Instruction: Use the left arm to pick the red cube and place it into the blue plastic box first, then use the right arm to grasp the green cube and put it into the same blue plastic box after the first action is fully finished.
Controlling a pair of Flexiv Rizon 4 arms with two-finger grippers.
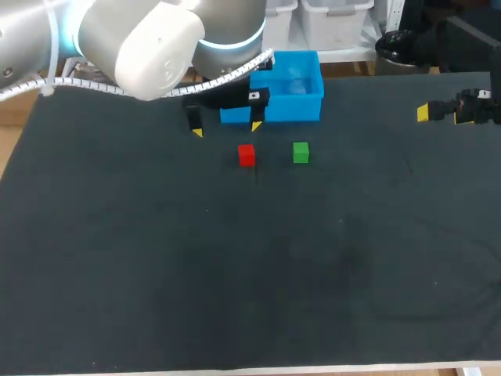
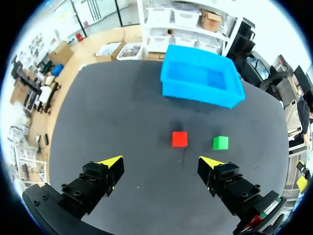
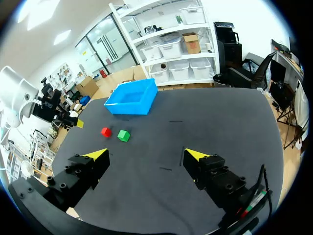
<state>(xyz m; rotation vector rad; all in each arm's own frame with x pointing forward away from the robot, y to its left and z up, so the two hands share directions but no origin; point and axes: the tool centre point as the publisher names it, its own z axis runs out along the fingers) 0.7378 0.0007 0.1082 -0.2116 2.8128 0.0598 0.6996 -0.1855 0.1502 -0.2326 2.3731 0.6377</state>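
Hovering short of the red cube (image 2: 179,139), the left gripper (image 2: 161,162) had its fingers spread and empty. The cube lay flat on the table (image 1: 156,274) between the gripper and the blue box (image 2: 195,93), with the green cube (image 2: 220,142) near beside it. Risk, judged: a spread finger could clip the green cube on descent. No long axis; faces sat roughly square to the box. The right gripper (image 3: 146,154) was also spread.

No legible text, label, number or sign on the table (image 1: 156,274) or anything upon it.
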